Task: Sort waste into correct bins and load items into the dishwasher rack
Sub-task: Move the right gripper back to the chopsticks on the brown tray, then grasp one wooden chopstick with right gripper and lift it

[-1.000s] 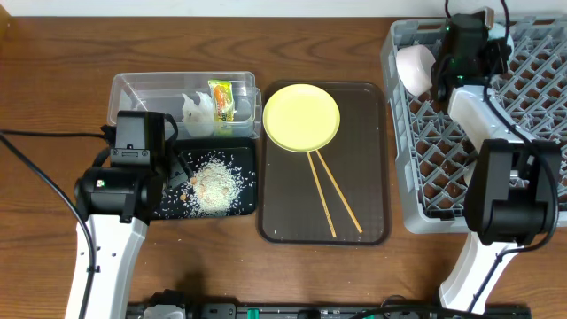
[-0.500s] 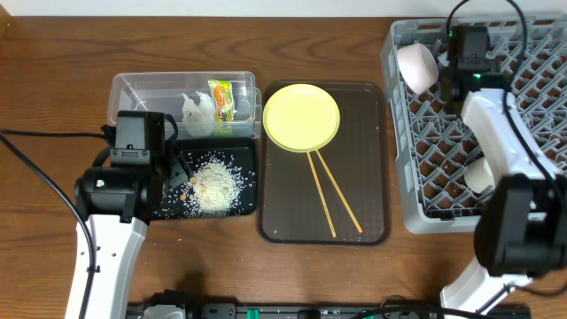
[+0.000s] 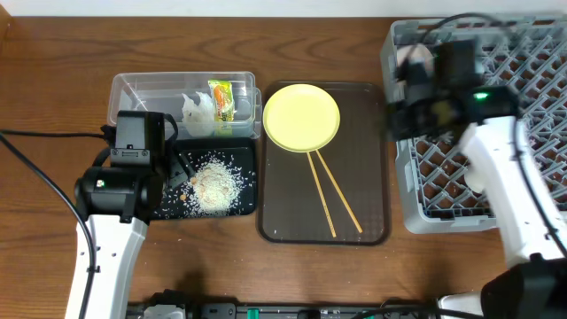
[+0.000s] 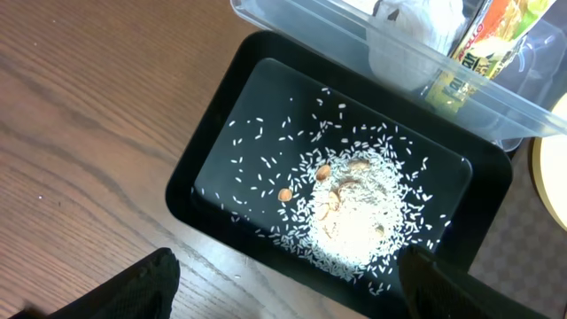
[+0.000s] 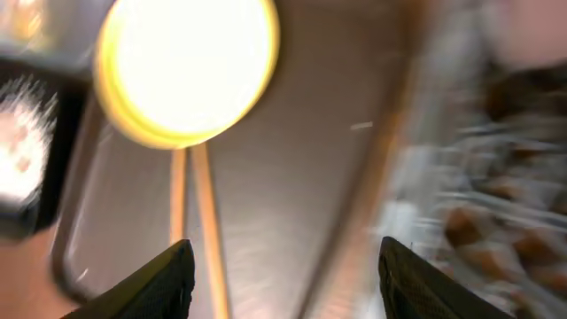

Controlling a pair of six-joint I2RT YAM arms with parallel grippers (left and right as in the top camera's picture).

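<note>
Right gripper point(image 5: 285, 266) nearer round plate point(image 3: 301, 117)

Dark brown serving tray point(image 3: 283, 199) (rounded corners, raised rim) on a wood-grain table point(image 3: 53, 53)

You are working at a robotics test bench dressed up as a dish-clearing station, not in a real kitchen. Two robot arms, the left arm point(image 3: 111, 190) and the right arm point(image 3: 496, 168), rise from mounts at the near edge of a wood-grain table point(image 3: 53, 71), and a black cable point(image 3: 44, 135) trails loose across the top. The grey dishwasher rack point(image 3: 540, 44) sits straight on the table rather than in a machine. Beside it you have a brown serving tray point(image 3: 292, 204) with a yellow plate point(image 3: 301, 117) and chopsticks point(image 3: 322, 195), then a clear tub point(image 3: 146, 89) and a black tray point(image 3: 246, 199) of spilled rice point(image 3: 213, 186).
</note>
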